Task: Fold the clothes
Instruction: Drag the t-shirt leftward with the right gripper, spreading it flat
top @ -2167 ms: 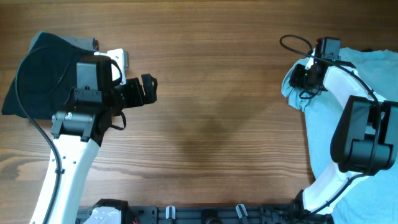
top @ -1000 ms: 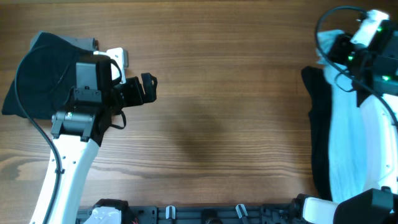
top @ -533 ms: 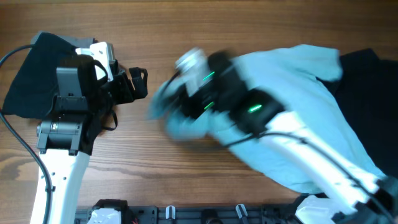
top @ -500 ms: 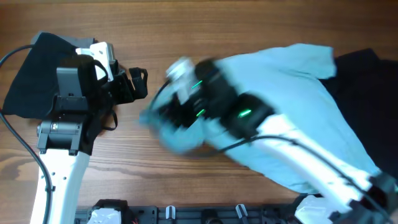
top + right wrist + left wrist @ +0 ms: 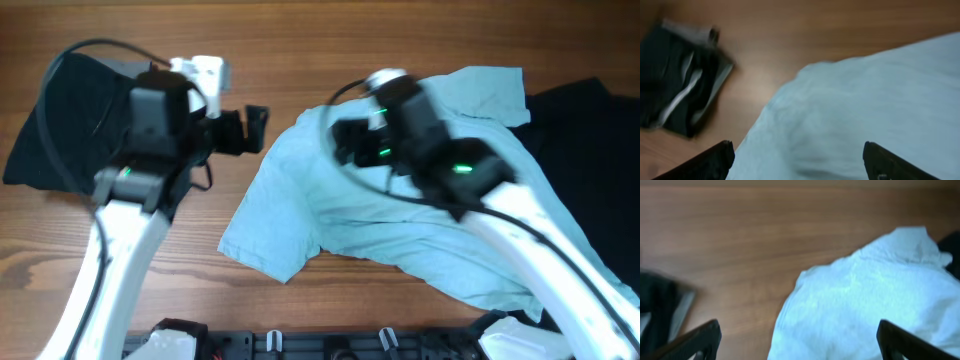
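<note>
The clothes, a pale light-blue T-shirt [image 5: 400, 215], lie crumpled and partly spread across the middle and right of the table. My right gripper [image 5: 340, 142] hovers over the shirt's upper left part, blurred by motion. In the right wrist view the right gripper [image 5: 800, 167] stands open, with the shirt [image 5: 865, 100] below and nothing between its fingers. My left gripper [image 5: 258, 128] is open just left of the shirt's edge. In the left wrist view the left gripper [image 5: 800, 347] looks down at the shirt's edge [image 5: 865, 300], also holding nothing.
A black garment [image 5: 60, 120] lies at the far left under the left arm; the right wrist view shows it as black and grey [image 5: 680, 85]. Another black garment [image 5: 590, 130] lies at the right, partly under the shirt. Bare wood table [image 5: 300, 40] runs along the back.
The right arm swept the shirt from the right pile to the middle of the table, let it go and pulled back rightward. The left arm swung toward the shirt.
</note>
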`<state>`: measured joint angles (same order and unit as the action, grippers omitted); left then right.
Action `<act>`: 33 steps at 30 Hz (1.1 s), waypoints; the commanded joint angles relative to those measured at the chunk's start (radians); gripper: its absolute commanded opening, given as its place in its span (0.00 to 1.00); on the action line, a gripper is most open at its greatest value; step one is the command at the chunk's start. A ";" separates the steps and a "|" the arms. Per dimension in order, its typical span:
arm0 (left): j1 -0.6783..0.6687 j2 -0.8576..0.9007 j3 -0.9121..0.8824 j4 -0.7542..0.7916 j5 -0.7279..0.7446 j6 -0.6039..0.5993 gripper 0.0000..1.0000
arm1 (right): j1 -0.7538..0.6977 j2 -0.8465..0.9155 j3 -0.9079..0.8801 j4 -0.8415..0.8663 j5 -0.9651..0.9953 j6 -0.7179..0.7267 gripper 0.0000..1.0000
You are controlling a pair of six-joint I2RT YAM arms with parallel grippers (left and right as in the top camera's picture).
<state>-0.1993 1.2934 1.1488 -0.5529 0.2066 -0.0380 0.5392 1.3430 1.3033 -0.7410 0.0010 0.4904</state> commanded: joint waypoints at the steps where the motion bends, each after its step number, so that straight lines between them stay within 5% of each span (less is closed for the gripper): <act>1: -0.071 0.235 0.014 0.116 0.085 0.130 0.97 | -0.129 -0.122 0.013 -0.032 0.013 0.050 0.88; 9: -0.131 0.632 0.014 0.420 0.129 0.148 0.86 | -0.233 -0.217 0.013 -0.183 0.015 0.077 0.88; 16: -0.137 0.735 0.014 0.457 0.130 0.162 0.79 | -0.236 -0.214 0.013 -0.249 0.042 0.114 0.88; 20: -0.137 0.760 0.014 0.450 0.131 0.162 0.57 | -0.236 -0.214 0.013 -0.249 0.053 0.115 0.89; 24: -0.136 0.764 0.014 0.404 0.116 0.162 0.06 | -0.236 -0.214 0.013 -0.250 0.060 0.114 0.88; 30: -0.049 0.743 0.015 0.295 -0.200 -0.033 0.04 | -0.236 -0.214 0.013 -0.280 0.150 0.115 0.89; 33: 0.060 0.701 0.015 0.266 -0.224 -0.046 0.04 | -0.236 -0.212 0.013 -0.306 0.169 0.115 0.89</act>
<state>-0.2886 2.0109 1.1843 -0.2398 0.1802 0.0032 0.3073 1.1332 1.3052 -1.0298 0.1005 0.5911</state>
